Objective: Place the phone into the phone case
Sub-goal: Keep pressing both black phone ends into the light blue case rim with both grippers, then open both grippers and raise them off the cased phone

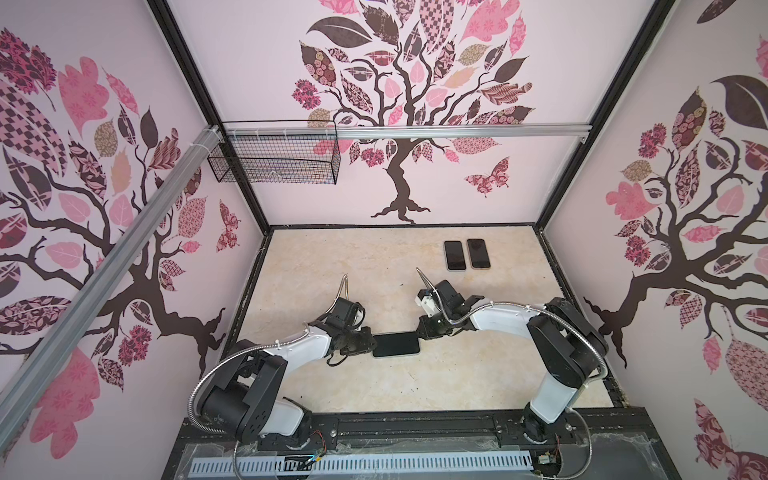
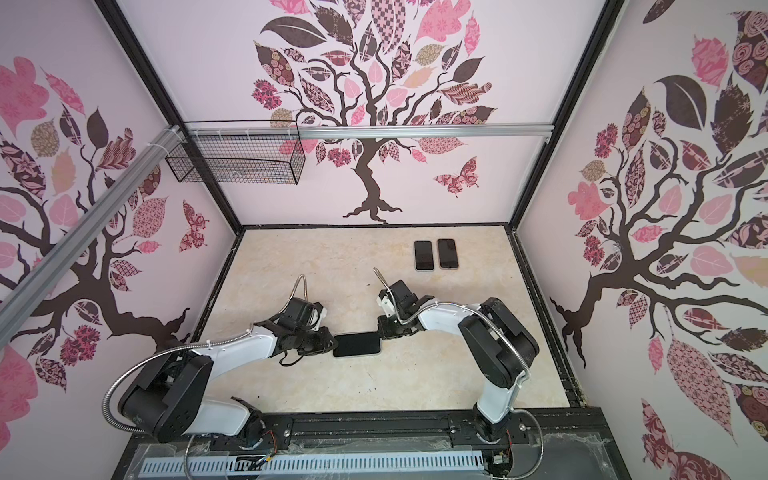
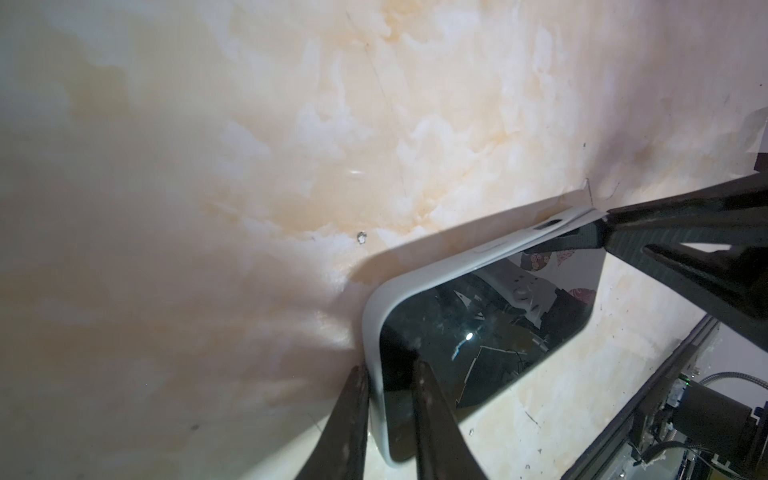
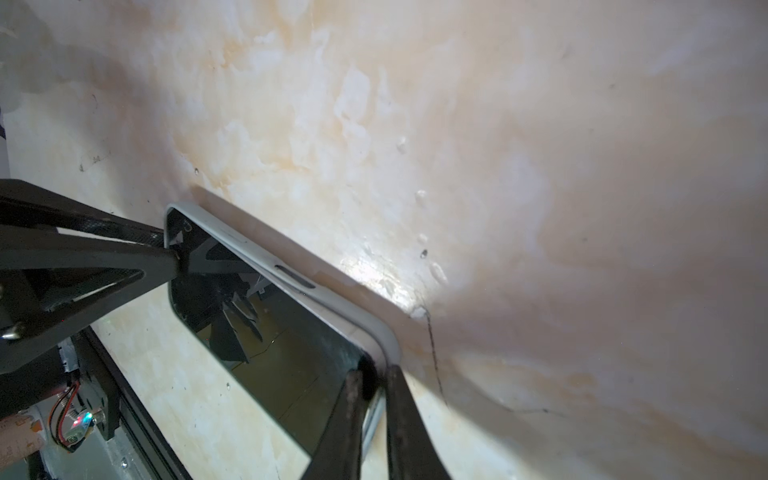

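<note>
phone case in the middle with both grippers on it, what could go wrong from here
1. The right gripper pinches the phone case rim at one corner, and in the left wrist view that rim looks pulled away from the phone. Letting go too soon could leave that corner unseated.
2. The left gripper straddles the opposite end, with one jaw over the screen. Squeezing or sliding there might scuff it or lever the phone back out.
</note>
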Robot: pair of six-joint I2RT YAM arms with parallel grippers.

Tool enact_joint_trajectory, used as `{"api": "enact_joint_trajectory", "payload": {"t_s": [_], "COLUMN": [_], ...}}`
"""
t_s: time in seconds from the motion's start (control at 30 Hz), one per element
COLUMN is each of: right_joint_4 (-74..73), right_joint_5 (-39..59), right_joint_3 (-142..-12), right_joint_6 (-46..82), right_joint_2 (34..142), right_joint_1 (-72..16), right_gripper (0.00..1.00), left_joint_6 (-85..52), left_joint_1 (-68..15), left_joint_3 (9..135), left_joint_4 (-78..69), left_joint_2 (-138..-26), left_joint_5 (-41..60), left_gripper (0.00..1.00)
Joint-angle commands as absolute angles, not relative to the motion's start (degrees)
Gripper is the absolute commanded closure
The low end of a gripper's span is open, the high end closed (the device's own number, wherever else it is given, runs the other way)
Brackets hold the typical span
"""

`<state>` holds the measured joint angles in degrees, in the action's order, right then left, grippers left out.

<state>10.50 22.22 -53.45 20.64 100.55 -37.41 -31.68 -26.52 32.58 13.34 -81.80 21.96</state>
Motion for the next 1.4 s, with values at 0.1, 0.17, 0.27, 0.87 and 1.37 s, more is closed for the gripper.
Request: {"api": "enact_joint_trajectory", "payload": {"t_s": [0.1, 0.17, 0.27, 0.87, 1.37], "right_joint_4": [12.1, 12.2, 12.8, 21.7, 23.8], "right_joint_5": [20.4, 20.2, 19.6, 10.8, 13.5], "right_joint_3": [-54.2, -54.2, -54.6, -59.7, -70.7], "right_joint_6": [19.0, 18.9, 18.6, 8.9, -17.2], "right_joint_2": [106.2, 107.1, 108.3, 102.4, 98.6], "right_joint_1": [-37.9, -38.4, -39.4, -40.8, -43.2], "right_gripper": [0.86, 0.87, 0.87, 0.63, 0.19], "left_joint_6": [-31.7, -31.7, -31.9, -33.4, -41.4], "left_joint_1": [-26.6, -26.6, -26.7, -26.6, -24.6], "left_joint_3": [33.6, 33.5, 33.4, 32.2, 29.9], "left_joint_4": [10.9, 10.8, 10.5, 11.2, 22.4], "left_joint_2": [-82.9, -83.1, -83.3, -81.2, -62.8], "left_joint_5": [22.9, 22.9, 23.0, 21.0, 0.8], "left_gripper": [0.8, 0.8, 0.8, 0.75, 0.28]}}
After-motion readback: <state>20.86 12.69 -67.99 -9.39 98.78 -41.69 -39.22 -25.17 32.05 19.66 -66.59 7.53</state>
